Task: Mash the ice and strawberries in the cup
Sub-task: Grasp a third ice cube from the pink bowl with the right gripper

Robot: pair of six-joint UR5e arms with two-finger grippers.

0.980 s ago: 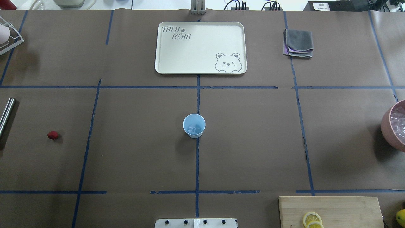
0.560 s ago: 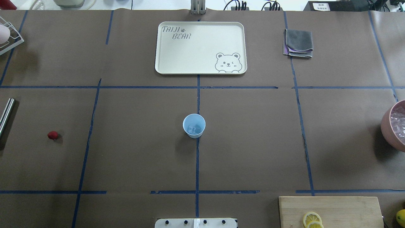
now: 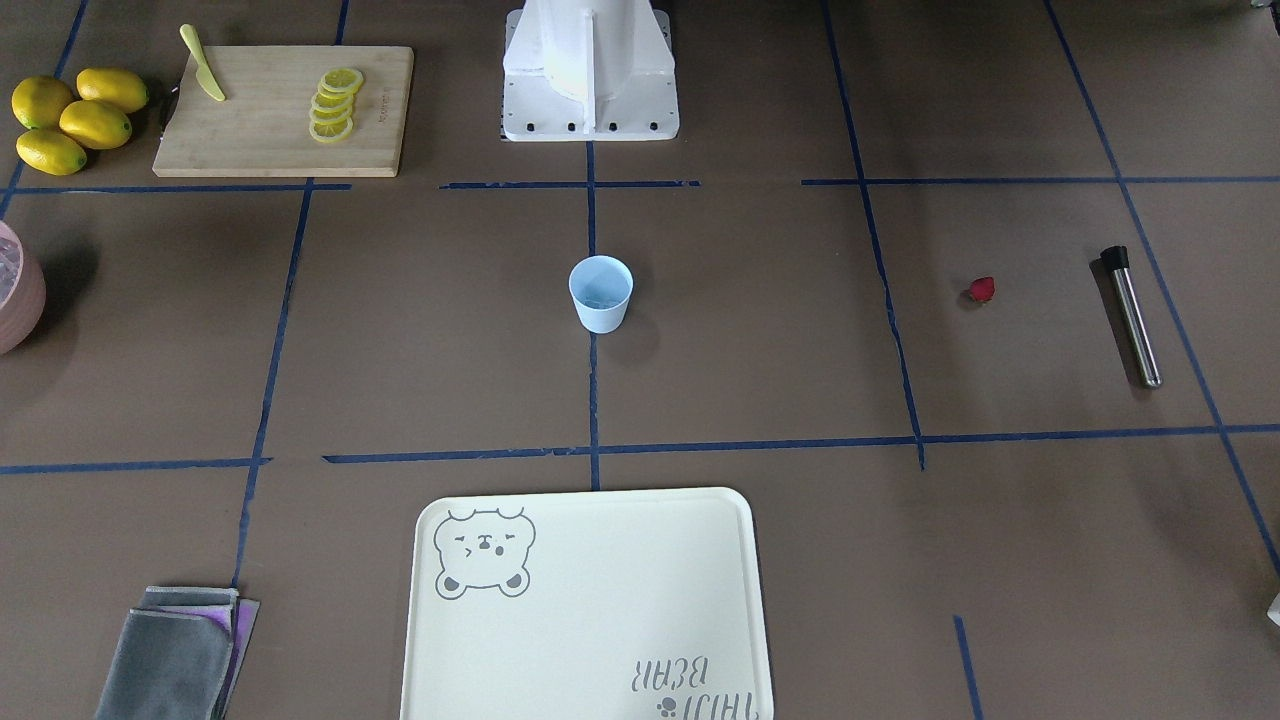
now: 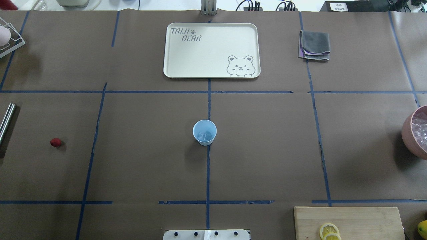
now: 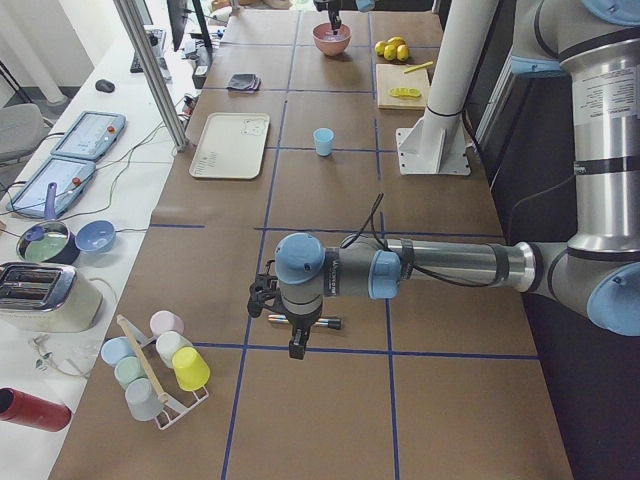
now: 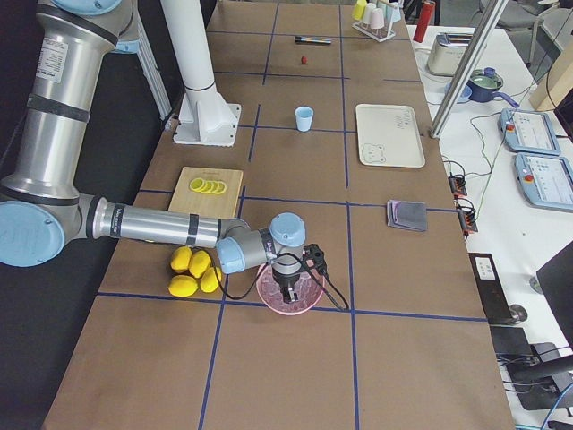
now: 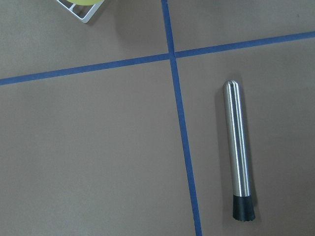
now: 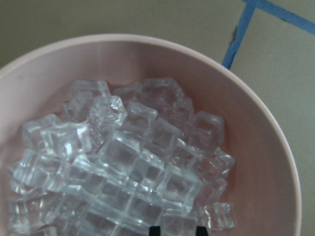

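- Pale-blue plastic, the cup [image 4: 204, 132] stands upright at the middle of the table [image 4: 267, 150], mouth up, on a blue tape line [image 4: 207, 173]. It is well apart from both sets of fingers.
- A few cubes of ice [image 4: 204, 136] lie at the cup's bottom; their number is hard to make out.
- The strawberry [image 4: 55, 142] lies bare on the table toward the robot's left, between the cup and the muddler [image 3: 1131, 315]. It is nearer the muddler and touches neither. It is too small to tell which way it points.
- The left fingers [image 5: 297, 347] hang pointing down above the muddler; the strawberry is near them, on the cup's side. Only the left side view shows them, so I cannot tell whether they are parted or closed.
- The muddler lies flat, its long axis running from the robot's side to the far side. Its black tip is toward the robot and its rounded steel end away. Overhead, the left edge cuts off most of it.
- The right fingers [image 6: 289, 288] hang over the pink bowl [image 8: 275, 162] at the table's right end, just above its heap of cubes [image 8: 123, 162]. The wrist view shows only two dark slivers at its lower edge, and they are partly open; whether they are moving cannot be told.
- The bowl is cut off by the frame edge in both the overhead and front views.
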